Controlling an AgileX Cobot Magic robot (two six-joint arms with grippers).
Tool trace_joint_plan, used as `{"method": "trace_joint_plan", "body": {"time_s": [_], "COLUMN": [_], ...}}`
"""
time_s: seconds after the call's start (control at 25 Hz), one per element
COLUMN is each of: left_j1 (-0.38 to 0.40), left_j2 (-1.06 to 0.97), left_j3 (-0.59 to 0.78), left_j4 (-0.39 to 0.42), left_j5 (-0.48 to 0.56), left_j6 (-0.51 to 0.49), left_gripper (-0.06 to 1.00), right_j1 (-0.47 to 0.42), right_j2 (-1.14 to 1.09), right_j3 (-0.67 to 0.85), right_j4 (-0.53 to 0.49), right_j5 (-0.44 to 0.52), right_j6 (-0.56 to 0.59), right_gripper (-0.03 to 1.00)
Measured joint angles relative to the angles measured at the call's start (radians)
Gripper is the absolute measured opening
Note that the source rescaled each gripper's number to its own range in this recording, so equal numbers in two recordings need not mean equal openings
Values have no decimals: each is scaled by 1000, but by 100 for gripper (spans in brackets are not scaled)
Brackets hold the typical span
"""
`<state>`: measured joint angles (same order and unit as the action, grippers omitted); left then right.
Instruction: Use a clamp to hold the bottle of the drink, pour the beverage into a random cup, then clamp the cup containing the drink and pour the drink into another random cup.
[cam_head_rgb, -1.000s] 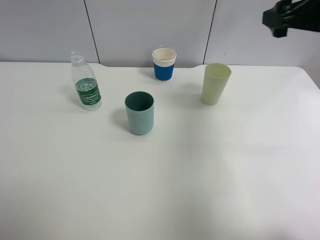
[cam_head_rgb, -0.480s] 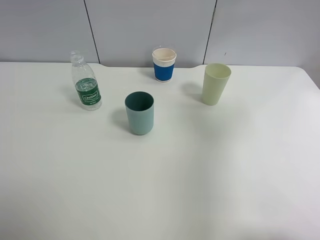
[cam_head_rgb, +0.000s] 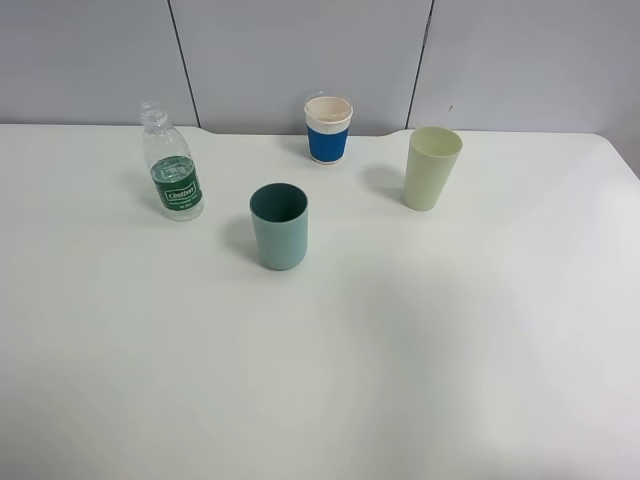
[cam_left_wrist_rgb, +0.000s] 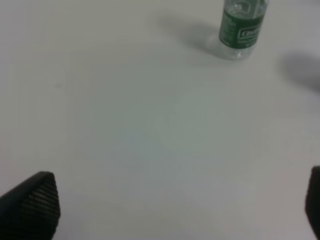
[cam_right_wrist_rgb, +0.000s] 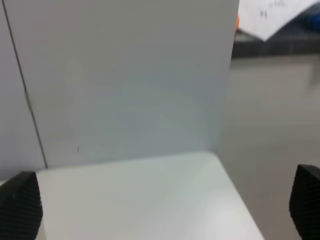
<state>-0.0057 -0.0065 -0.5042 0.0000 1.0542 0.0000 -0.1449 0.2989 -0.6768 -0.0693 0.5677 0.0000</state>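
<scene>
The small clear bottle (cam_head_rgb: 172, 175) with its green label stands upright at the table's back left. It also shows at the far edge of the left wrist view, bottle (cam_left_wrist_rgb: 242, 27). The teal cup (cam_head_rgb: 279, 227) stands near the middle, and I cannot tell whether it holds liquid. The white cup with the blue band (cam_head_rgb: 328, 130) stands at the back centre. No arm shows in the high view. My left gripper (cam_left_wrist_rgb: 172, 210) hangs open over bare table, well away from the bottle. My right gripper (cam_right_wrist_rgb: 160, 210) is open and empty, facing the wall past the table's far right corner.
A taller pale yellow-green tumbler (cam_head_rgb: 431, 168) stands at the back right, to the right of the blue-banded cup. A grey panelled wall (cam_head_rgb: 300, 50) runs behind the white table (cam_head_rgb: 400, 360). The right wrist view shows the table's corner (cam_right_wrist_rgb: 210, 165) and floor beyond.
The black arm part that showed at the top right of the high view one second ago has left the frame. Bottle and cups have not moved.
</scene>
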Motion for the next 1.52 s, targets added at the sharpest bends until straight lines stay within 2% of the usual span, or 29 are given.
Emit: {"method": "trace_joint_plan", "body": {"time_s": [0.08, 0.2, 0.28, 0.56, 0.72, 0.96, 1.52], "left_j1": [0, 0, 0, 0, 0, 0, 0], "left_j2": [0, 0, 0, 0, 0, 0, 0], "left_j3": [0, 0, 0, 0, 0, 0, 0], "left_j4": [0, 0, 0, 0, 0, 0, 0], "left_j5": [0, 0, 0, 0, 0, 0, 0], "left_j6": [0, 0, 0, 0, 0, 0, 0], "left_gripper": [100, 100, 100, 100, 100, 100, 100], "right_j1": [0, 0, 0, 0, 0, 0, 0], "right_j2": [-39, -95, -131, -293, -302, -302, -302], "right_j3": [0, 0, 0, 47, 81, 168, 174], "right_j4": [21, 43, 55, 75, 69, 85, 89], "right_j5": [97, 214, 269, 402, 484, 508, 502], "right_j6": [-33, -70, -77, -83, -77, -70, -65], "right_gripper": [98, 84, 79, 77, 77, 77, 77]}}
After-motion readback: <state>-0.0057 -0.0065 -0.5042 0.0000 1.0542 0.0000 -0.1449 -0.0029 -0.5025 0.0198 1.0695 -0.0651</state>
